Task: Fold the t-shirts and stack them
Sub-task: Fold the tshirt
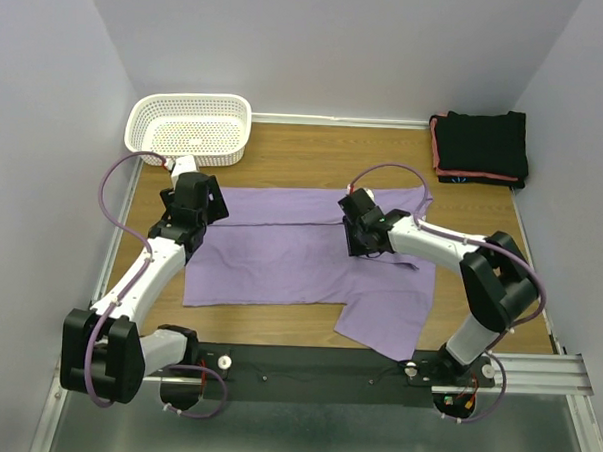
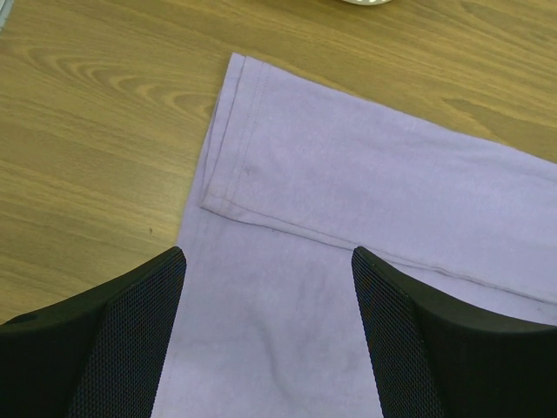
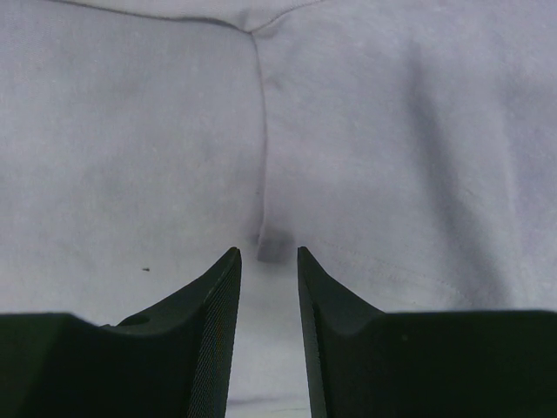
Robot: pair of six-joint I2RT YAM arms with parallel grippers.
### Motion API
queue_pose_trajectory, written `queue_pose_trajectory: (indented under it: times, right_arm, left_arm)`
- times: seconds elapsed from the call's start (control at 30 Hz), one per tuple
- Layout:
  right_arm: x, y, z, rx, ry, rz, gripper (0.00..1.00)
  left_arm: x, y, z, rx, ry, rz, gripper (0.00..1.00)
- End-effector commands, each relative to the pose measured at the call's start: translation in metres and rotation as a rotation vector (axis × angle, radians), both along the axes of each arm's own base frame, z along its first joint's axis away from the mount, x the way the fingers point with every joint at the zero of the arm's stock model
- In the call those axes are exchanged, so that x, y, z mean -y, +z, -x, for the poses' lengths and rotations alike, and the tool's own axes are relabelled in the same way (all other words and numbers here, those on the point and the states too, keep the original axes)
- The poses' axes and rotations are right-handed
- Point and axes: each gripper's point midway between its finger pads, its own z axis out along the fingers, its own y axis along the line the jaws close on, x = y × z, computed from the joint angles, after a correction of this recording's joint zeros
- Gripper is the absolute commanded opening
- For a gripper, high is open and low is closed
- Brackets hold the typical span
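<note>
Wide apart stand the jaws of the left gripper (image 2: 268,257), and it hovers well above the left edge of the lavender t-shirt (image 1: 280,260), both black fingers framing cloth with nothing between them. Right under it a hemmed edge lies folded over onto the layer below, its corner pointing out to bare wood.

Over to the right gripper (image 3: 268,252), and this one is much tighter: the fingers stand close together with only a slim gap. A seam runs down the fabric and ends in a little raised pucker sitting just at the tips (whether they actually pinch it, I cannot tell). From above, that gripper is down on the shirt's right half, the arm reaching in across the cloth from the right.

The shirt itself lies spread flat in the middle of the table (image 1: 315,157), between the two arms. A long band is folded along its far side, the far sleeve is folded in over the shirt, and a flap hangs down toward the near edge on the right.

Further out, at the far right corner, the black shirts (image 1: 482,146) sit folded in a neat stack, a coral-red edge showing along the left side, well apart from the lavender one. At the far left corner a white mesh basket (image 1: 136,129) stands near the left arm's wrist, clear of the cloth
</note>
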Motion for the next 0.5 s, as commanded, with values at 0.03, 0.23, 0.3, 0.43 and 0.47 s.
queue_pose_trajectory:
  times: [0.03, 0.23, 0.3, 0.43, 0.47]
  right_arm:
    - [-0.0041, -0.0047, -0.0081, 0.008, -0.022, 0.038, 0.38]
    - [-0.0051, -0.0083, -0.0087, 0.004, -0.028, 0.048, 0.28]
    - [-0.0039, -0.0093, -0.0079, 0.0, -0.034, 0.049, 0.22]
    - [-0.0041, -0.0082, -0.006, -0.004, -0.031, 0.046, 0.08]
    - [-0.0044, -0.0085, -0.0058, -0.006, -0.031, 0.046, 0.03]
  left_arm:
    - [0.0003, 0.0159, -0.0101, 0.053, 0.007, -0.001, 0.85]
    - [-0.0006, 0.0156, -0.01, 0.053, 0.009, -0.003, 0.85]
    - [0.0, 0.0145, -0.0102, 0.05, 0.007, -0.002, 0.85]
    - [0.0016, 0.0135, -0.0106, 0.046, -0.001, -0.001, 0.85]
    - [0.0019, 0.0139, -0.0106, 0.047, -0.002, 0.0, 0.85]
